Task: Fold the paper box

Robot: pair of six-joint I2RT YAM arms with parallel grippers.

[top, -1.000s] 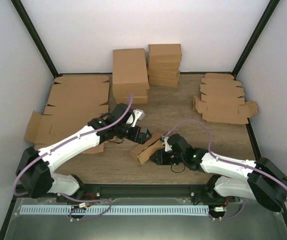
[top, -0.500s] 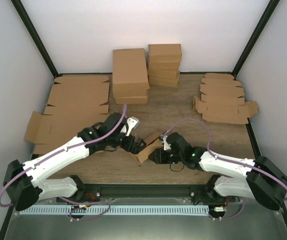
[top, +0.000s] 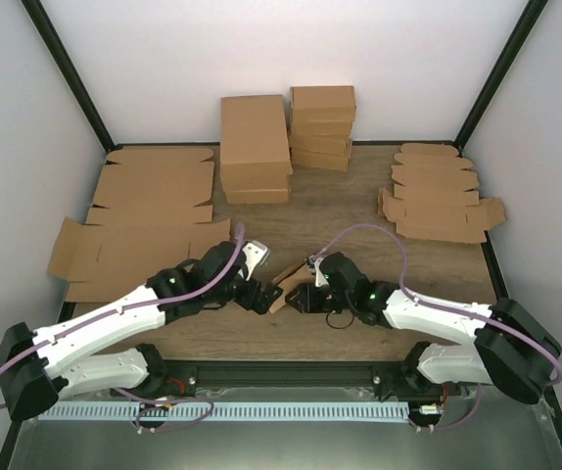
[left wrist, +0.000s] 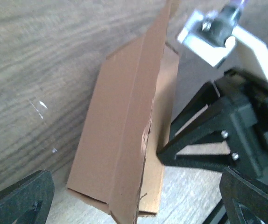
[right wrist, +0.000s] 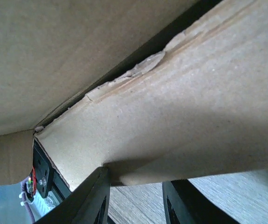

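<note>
Near the front edge of the table (top: 350, 220) the two arms reach inward and meet at the paper box (top: 284, 279), which lies on the wood just left of centre, between the two grippers.

The left gripper (top: 261, 297) comes in from the left. In its wrist view its fingers (left wrist: 17, 198) stand spread wide at the bottom corners, with the box (left wrist: 120, 140) lying lengthwise between and beyond them, touching neither. It holds nothing. One long panel of the box is raised along a crease, standing as a ridge above the lower panel.

The right gripper (top: 297, 297) comes in from the right. From the left wrist camera both of its black fingers (left wrist: 190, 140) show, with one tip touching the box's right edge. In its own wrist view the cardboard (right wrist: 171, 102) fills nearly the whole frame. Its fingers (right wrist: 94, 198) are parted by a narrow gap with bare wood showing through, and their tips are up against the lower edge of a panel. No grip on the card can be seen.

Farther back on the left lie large flattened cardboard sheets (top: 149, 211). At the far edge stand a stack of long boxes (top: 255, 142) and, just beside it, a stack of smaller boxes (top: 322, 122). At the far right is a pile of flat blanks (top: 438, 196).
</note>
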